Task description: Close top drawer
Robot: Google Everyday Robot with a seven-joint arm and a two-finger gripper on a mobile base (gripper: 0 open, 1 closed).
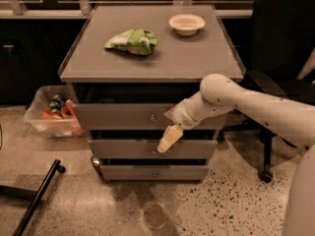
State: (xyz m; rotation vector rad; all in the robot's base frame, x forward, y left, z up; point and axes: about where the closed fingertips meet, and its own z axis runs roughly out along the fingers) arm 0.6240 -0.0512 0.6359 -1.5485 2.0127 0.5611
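The top drawer point(118, 117) is a wide grey drawer with a small round knob point(152, 117) at its centre. It stands pulled out a little from the grey cabinet point(147, 58), with a dark gap above its front. My gripper point(167, 139) hangs on the white arm point(246, 102) that reaches in from the right. It points down and left in front of the second drawer point(123, 149), just below the top drawer's front and slightly right of the knob. It holds nothing that I can see.
A green chip bag point(132, 41) and a white bowl point(187, 23) lie on the cabinet top. A clear plastic bin point(51, 113) with cans stands on the floor at the left. A black office chair point(280, 58) is at the right, and a black bar point(37, 198) lies on the floor.
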